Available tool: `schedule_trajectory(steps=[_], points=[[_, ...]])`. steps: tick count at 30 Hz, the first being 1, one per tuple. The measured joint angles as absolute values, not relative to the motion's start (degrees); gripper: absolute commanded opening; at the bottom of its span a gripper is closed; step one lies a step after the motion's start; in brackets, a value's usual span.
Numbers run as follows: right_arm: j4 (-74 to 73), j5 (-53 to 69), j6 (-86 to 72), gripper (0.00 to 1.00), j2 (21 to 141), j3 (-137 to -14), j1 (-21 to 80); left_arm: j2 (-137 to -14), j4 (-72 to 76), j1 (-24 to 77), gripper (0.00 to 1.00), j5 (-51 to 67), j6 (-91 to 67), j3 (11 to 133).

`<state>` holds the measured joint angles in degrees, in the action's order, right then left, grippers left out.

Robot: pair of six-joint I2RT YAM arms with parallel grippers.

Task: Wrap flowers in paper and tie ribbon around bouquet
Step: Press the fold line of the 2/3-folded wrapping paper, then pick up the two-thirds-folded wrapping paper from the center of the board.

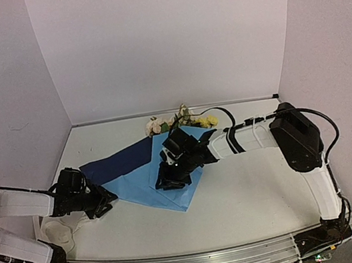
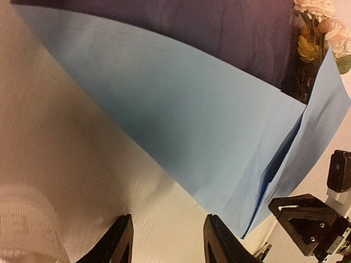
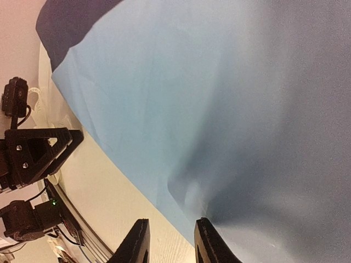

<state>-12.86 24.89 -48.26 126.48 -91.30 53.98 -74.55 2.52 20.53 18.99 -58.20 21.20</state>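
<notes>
On the table (image 1: 260,191) I see the paper (image 1: 140,181) lying mid-table, folded over itself, with a dark-blue stretch on its left. The flowers (image 1: 158,126) poke out at its far edge. My right gripper (image 1: 171,181) sits over the paper's near edge, jaws parted. My left gripper (image 1: 107,202), released and holding nothing, hovers just left of the paper.

We see the flowers (image 1: 176,122) at twelve o'clock of the blue paper (image 1: 137,182). The right gripper (image 1: 172,179) is over the paper, and the left gripper (image 1: 105,202) is at its eight o'clock edge.
</notes>
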Motion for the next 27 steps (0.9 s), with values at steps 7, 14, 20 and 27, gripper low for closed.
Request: schedule_trajectory(steps=[7,14,20,27], points=[[-17.81,24.62,-43.55,0.30,131.65,-99.93,53.98,-78.31,10.76,19.18,0.34,19.08,-59.76,20.47],[-19.41,24.94,-42.20,0.29,135.32,-102.25,53.98,-79.65,11.88,19.07,0.27,16.36,-60.24,20.55],[-19.77,24.91,-41.80,0.29,135.41,-102.52,53.98,-81.15,14.47,19.07,0.27,15.26,-59.93,20.69],[-19.79,24.93,-41.54,0.29,135.44,-102.52,54.00,-83.48,16.16,19.07,0.09,14.51,-59.11,21.62]])
